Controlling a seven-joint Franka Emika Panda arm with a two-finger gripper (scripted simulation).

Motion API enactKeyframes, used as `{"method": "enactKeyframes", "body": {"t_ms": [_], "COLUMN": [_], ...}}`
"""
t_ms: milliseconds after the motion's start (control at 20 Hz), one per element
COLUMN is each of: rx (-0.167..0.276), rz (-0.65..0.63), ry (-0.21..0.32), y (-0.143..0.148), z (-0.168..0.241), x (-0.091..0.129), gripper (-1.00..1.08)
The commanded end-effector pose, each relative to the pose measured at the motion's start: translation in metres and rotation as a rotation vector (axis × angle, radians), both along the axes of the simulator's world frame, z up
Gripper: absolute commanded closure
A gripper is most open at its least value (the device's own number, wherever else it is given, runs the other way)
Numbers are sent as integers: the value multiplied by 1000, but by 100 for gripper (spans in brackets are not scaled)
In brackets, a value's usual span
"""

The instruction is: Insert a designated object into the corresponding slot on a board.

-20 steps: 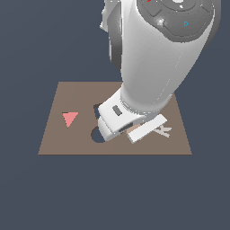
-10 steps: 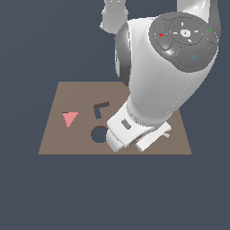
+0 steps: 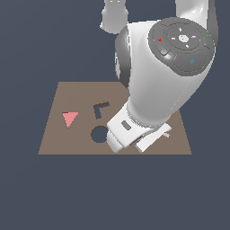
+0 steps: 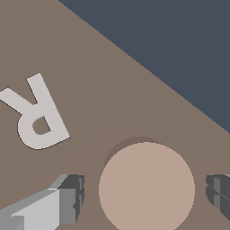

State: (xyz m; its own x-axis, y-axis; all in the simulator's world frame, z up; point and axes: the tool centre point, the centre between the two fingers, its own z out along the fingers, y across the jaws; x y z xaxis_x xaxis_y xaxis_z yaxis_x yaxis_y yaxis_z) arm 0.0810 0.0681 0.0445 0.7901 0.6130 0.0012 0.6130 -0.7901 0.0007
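From my exterior view the arm [image 3: 166, 76] hides the disc, the gripper's fingers and most of the R [image 3: 167, 133] near the board's [image 3: 58, 134] right edge. In the wrist view the disc [image 4: 146, 188] is cut off by the frame edge, as are both fingers [image 4: 67, 197], so I see only their tips.

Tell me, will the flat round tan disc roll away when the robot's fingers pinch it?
Probably not. The flat round tan disc lies face-down on the brown board, so it should slide rather than roll. It looks thin and stiff, likely light. The fingers sit apart on either side of its curved rim, so a slightly off-centre pinch might let it slip out.
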Motion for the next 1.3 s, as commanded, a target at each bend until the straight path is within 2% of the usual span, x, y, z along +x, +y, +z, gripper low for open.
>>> {"method": "enactKeyframes", "body": {"t_ms": [0,200,250,900,1250], "rx": [0,0,0,-1,-1], "rz": [-1,-1,-1,1,55], "ry": [1,1,1,1,1], "y": [0,0,0,-1,-4], "z": [-8,-15,-15,-14,-13], "x": [-1,-1,-1,-1,-4], "gripper": [-92,-92,108,108,108]}}
